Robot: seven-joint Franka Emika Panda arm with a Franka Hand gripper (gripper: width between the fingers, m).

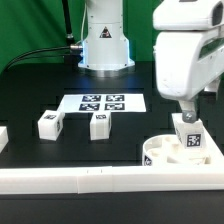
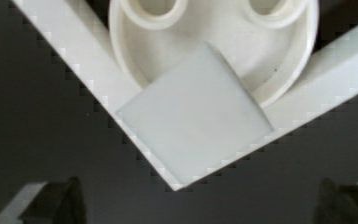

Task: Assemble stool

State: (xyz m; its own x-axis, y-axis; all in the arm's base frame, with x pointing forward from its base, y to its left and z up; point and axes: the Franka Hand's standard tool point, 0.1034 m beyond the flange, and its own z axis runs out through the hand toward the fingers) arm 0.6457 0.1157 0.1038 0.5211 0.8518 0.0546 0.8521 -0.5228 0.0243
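The round white seat (image 1: 160,153) lies in the corner of the border rails at the exterior view's right. One tagged leg (image 1: 187,138) stands upright on it. My gripper (image 1: 183,113) hangs just above this leg, open, and nothing touches its fingers. In the wrist view the seat (image 2: 202,30) shows its recesses. The leg's flat top (image 2: 197,115) sits in front of it. My gripper (image 2: 204,203) is open, its dark fingertips (image 2: 51,203) far apart and clear of the leg. Two more legs (image 1: 48,123) (image 1: 98,124) stand loose on the dark table.
The marker board (image 1: 102,102) lies flat near the robot's base (image 1: 105,45). A long white border rail (image 1: 90,181) runs along the front edge. In the wrist view the rails (image 2: 66,55) meet in a V around the seat.
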